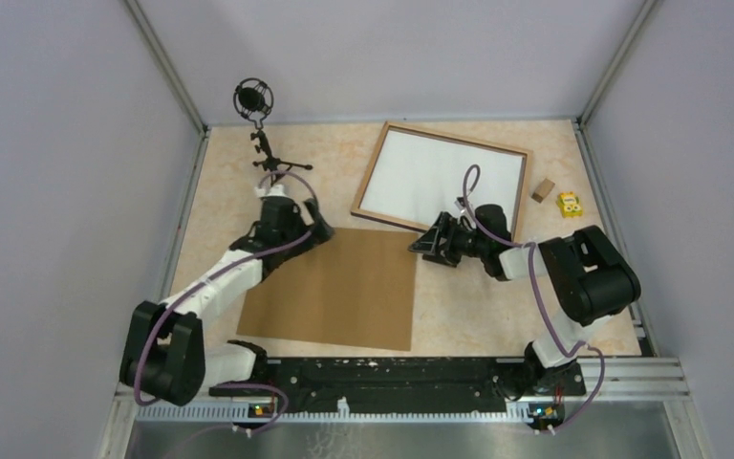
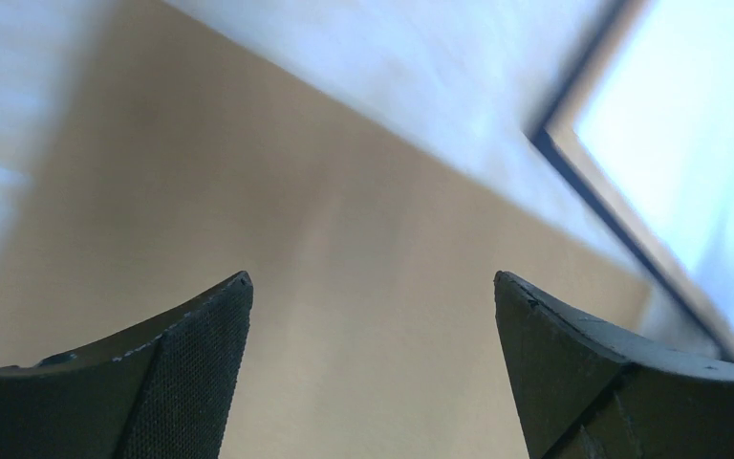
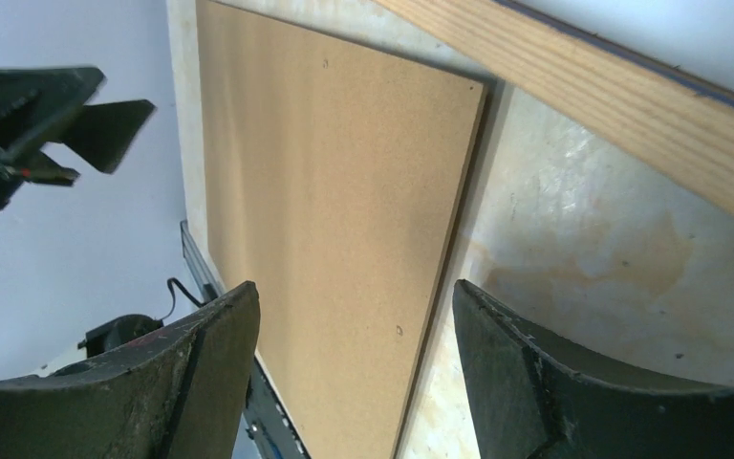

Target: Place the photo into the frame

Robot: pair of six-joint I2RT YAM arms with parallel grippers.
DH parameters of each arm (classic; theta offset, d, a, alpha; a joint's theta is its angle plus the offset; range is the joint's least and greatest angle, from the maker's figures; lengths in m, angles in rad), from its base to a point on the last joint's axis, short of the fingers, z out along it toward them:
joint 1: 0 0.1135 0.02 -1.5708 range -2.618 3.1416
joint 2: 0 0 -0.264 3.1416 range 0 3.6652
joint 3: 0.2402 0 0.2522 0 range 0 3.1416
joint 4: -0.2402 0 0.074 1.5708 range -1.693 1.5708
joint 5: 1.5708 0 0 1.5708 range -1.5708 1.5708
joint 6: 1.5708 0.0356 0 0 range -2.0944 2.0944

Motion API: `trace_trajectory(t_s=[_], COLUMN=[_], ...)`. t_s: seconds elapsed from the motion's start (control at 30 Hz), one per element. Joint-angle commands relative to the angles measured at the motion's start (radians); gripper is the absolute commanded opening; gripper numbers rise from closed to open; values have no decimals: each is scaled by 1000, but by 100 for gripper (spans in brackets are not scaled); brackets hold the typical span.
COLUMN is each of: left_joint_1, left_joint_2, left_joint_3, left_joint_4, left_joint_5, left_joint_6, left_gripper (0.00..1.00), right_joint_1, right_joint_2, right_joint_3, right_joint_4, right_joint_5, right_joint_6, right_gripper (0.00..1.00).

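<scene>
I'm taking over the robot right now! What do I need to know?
The left gripper is open and empty, over the far left corner of the board.
The right gripper is open and empty, low over the table between the board and the near rail of the frame.
The frame lies flat at the far side, wood side up. A white sheet fills it. It may be the photo face down, but no printed side shows.
The board lies flat beside the frame, not in it.
Done: perhaps the photo is in.
Left: check the sheet is the photo.
</scene>
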Motion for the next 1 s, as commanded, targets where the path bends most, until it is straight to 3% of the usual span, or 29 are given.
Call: trace_trajectory(t_s=[0.0, 0.13, 0.4, 0.6, 0.73, 0.97], left_joint_1=[113, 122, 221, 316, 331, 336], left_joint_2=[-152, -122, 129, 296, 418, 472], left_joint_3=[-91, -162, -78, 51, 177, 162], left_joint_4=[82, 299, 403, 283, 90, 87], left_joint_5=[-288, -421, -286, -168, -114, -10], left_joint_6=[-7, -68, -37, -10, -37, -50], left_gripper=[98, 98, 98, 98, 98, 98], right_joint_1=[32, 42, 49, 48, 51, 74], right_joint_2=[10, 18, -4, 46, 68, 75], right_joint_3=[11, 33, 65, 78, 88, 103], right_joint_4=[48, 31, -82, -61, -61, -73], right_joint_5=[69, 83, 122, 85, 85, 118], right_joint_6=[11, -2, -84, -87, -87, -68], right_gripper=[73, 73, 73, 73, 73, 73])
